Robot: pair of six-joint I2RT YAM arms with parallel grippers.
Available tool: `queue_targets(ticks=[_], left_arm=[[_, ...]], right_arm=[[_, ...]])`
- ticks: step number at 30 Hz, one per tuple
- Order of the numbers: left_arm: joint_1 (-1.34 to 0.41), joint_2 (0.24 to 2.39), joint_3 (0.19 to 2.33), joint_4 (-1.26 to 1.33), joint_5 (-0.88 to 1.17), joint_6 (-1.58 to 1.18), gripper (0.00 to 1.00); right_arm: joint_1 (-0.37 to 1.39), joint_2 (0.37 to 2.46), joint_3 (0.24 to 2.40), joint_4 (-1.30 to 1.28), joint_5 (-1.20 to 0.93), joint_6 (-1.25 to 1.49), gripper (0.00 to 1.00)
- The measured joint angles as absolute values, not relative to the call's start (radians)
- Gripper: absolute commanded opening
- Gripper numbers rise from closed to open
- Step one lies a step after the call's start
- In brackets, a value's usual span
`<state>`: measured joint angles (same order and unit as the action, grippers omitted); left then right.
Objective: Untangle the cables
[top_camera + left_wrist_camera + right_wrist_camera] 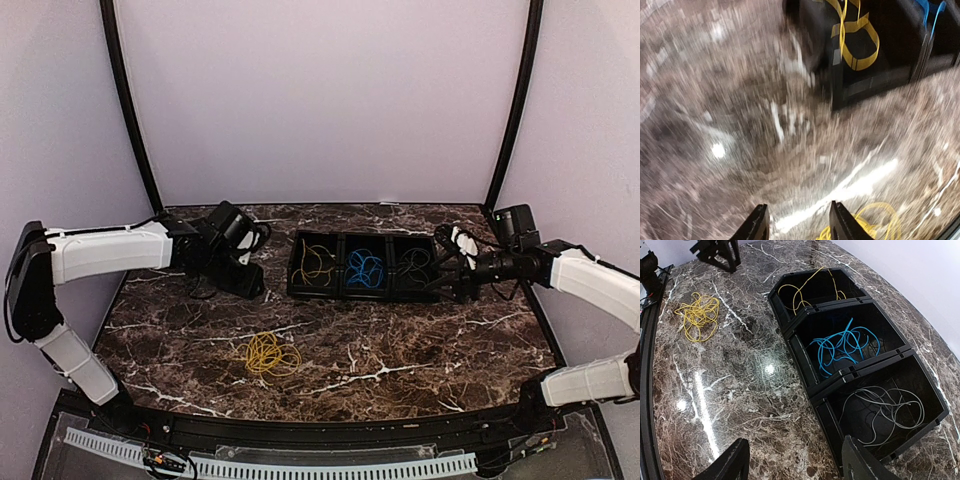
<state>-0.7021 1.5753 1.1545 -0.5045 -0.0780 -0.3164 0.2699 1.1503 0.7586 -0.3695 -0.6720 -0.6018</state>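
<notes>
Tangled yellow cable bundle (270, 354) is left loose on the counter (430, 340), lower centre of top view. Yellow cable (805, 287), blue cable (842, 347) and grey cable (885, 410) are kept in the black three-bin tray (340, 293). Left claw (799, 227) and right claw (795, 465) are held apart, empty. If the whole clump is pinched, knots could be tightened.

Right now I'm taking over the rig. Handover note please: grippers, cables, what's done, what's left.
Left gripper: jaws open, empty, over the table, left of the tray.
Right gripper: jaws open, empty, at the tray's right end.
Done: yellow cable in the left bin, blue cable in the middle, grey cable in the right.
Left: yellow tangle lies on the table in front of the tray, probably next.
</notes>
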Motion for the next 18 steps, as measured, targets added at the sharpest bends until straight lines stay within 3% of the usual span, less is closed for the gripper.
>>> queue_targets(ticks=[6, 18], left_arm=[[-0.778, 1.562, 0.984, -0.512, 0.014, -0.333, 0.39], [-0.845, 1.336, 0.855, -0.558, 0.005, -0.475, 0.41]], right_arm=[[0.27, 1.151, 0.759, -0.374, -0.685, -0.606, 0.65], [0.27, 1.163, 0.759, -0.385, -0.701, -0.609, 0.65]])
